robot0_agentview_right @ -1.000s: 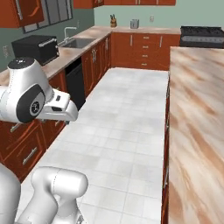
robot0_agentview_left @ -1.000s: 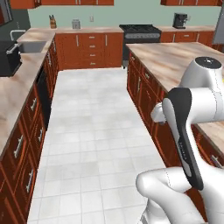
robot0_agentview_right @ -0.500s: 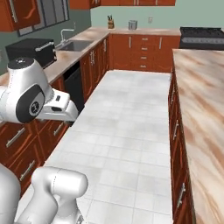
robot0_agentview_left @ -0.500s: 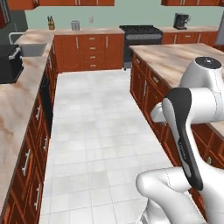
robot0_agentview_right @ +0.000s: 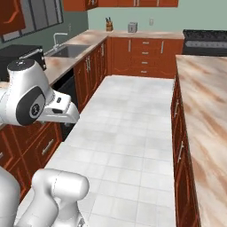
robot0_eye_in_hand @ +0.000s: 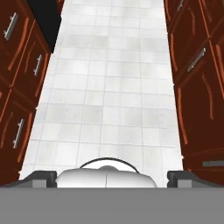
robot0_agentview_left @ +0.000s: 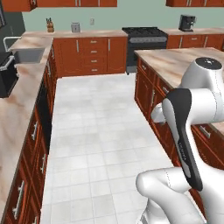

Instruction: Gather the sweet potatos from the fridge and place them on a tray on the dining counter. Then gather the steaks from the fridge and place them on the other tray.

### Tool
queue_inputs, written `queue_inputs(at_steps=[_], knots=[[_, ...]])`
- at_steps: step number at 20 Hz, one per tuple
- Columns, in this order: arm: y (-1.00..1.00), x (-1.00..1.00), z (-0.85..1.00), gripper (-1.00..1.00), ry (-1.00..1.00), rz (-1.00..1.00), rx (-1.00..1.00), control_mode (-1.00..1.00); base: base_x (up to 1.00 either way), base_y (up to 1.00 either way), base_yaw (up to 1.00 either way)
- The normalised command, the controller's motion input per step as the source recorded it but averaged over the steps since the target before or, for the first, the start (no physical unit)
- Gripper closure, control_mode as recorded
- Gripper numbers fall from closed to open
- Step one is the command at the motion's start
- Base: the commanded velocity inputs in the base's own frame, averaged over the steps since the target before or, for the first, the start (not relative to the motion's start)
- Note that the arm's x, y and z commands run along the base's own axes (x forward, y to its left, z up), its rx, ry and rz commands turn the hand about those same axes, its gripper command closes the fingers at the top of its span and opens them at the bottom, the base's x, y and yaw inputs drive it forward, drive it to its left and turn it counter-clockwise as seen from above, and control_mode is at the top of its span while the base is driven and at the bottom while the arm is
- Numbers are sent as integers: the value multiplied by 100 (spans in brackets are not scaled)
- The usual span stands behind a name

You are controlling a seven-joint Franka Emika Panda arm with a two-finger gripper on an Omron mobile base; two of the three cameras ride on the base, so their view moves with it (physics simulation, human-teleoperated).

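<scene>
White floor tiles ahead; sweet potatos and fridge not yet reached.

Left to right: sink worktop (robot0_agentview_left: pixel 19 109), tiled floor (robot0_agentview_left: pixel 100 127), marbled dining counter (robot0_agentview_left: pixel 175 61). By my judgement the sweet potatos will be firm, light, a little rounded, best pinched across the middle. In the hand view the fingers (robot0_eye_in_hand: pixel 107 177) stand fully apart over the floor, holding and touching nothing.

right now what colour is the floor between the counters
White to pale grey square tiles; the floor shows best in the left base view.
</scene>
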Motion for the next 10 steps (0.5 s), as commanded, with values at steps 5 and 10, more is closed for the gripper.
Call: queue_inputs(at_steps=[5,10], knots=[[0,0,0,-100,0,0,0,100,85,12,0],[0,0,0,-100,0,0,0,100,81,24,-2]])
